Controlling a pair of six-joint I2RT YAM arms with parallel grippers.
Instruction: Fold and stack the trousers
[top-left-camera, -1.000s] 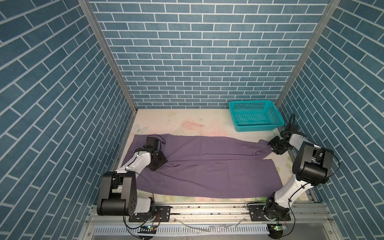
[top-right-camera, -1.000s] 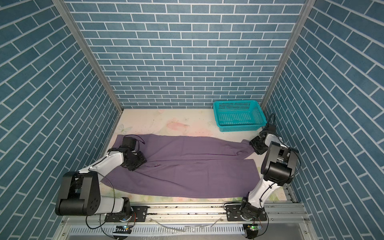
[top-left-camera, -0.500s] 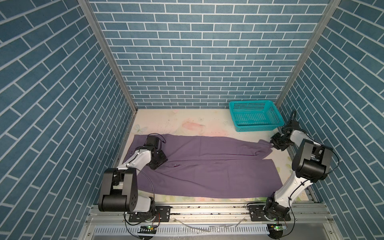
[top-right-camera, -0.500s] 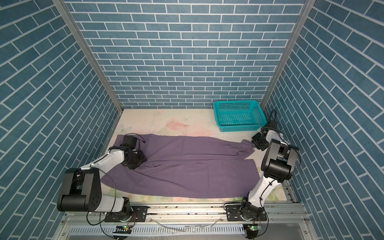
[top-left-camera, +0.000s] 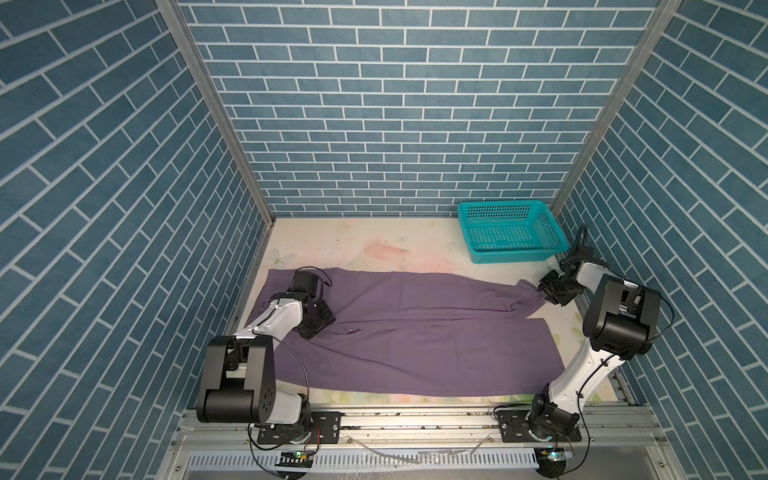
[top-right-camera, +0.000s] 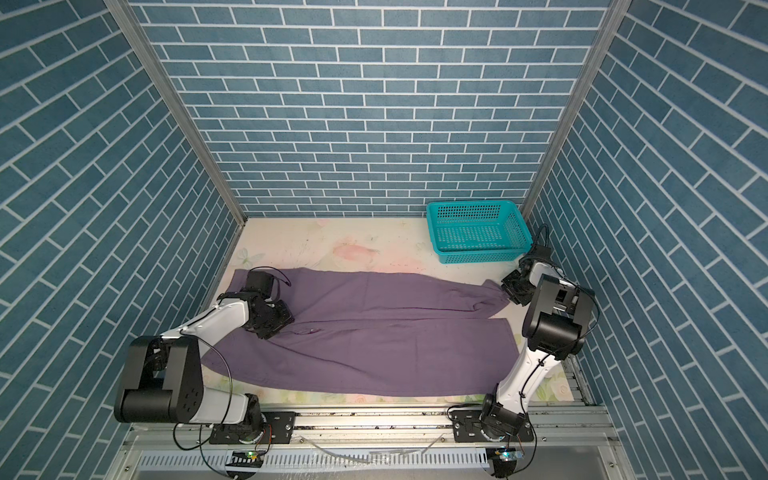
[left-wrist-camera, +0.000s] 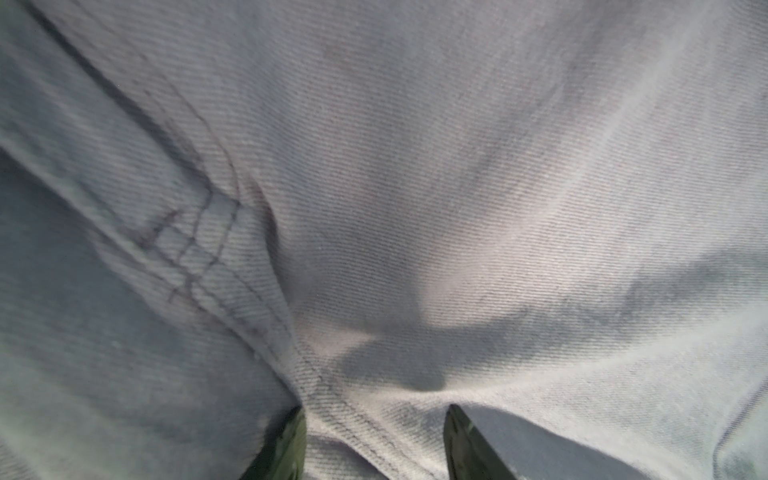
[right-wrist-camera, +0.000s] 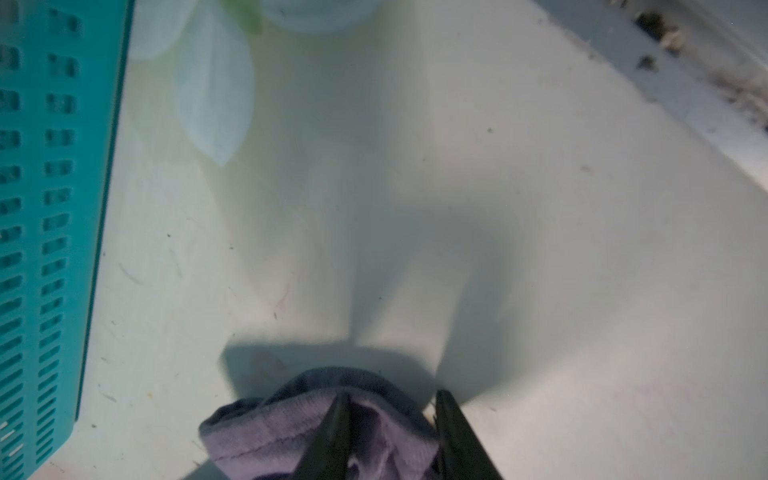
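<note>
The dusty-purple trousers (top-left-camera: 415, 332) (top-right-camera: 374, 332) lie spread nearly table-wide in both top views, waist at the left, legs running right. My left gripper (top-left-camera: 312, 330) (top-right-camera: 269, 328) presses down on the waist area. In the left wrist view the left gripper (left-wrist-camera: 374, 428) is open, its fingertips (left-wrist-camera: 291, 440) apart with a seamed ridge of trousers cloth (left-wrist-camera: 415, 208) between them. My right gripper (top-left-camera: 545, 291) (top-right-camera: 508, 293) sits at the far leg's end. In the right wrist view the right gripper (right-wrist-camera: 392, 411) is part open, closing on the bunched hem (right-wrist-camera: 266, 432).
A teal perforated basket (top-left-camera: 515, 255) (top-right-camera: 478, 255) (right-wrist-camera: 41, 208) stands at the back right, close behind the right gripper. Blue brick walls close in on three sides. The pale flowered table (top-left-camera: 353, 245) shows bare behind the trousers. A metal rail (top-left-camera: 415, 419) runs along the front.
The right gripper's jaws are closing on the far leg's hem, pulling the cloth into a small bunch. The left arm has not moved.
</note>
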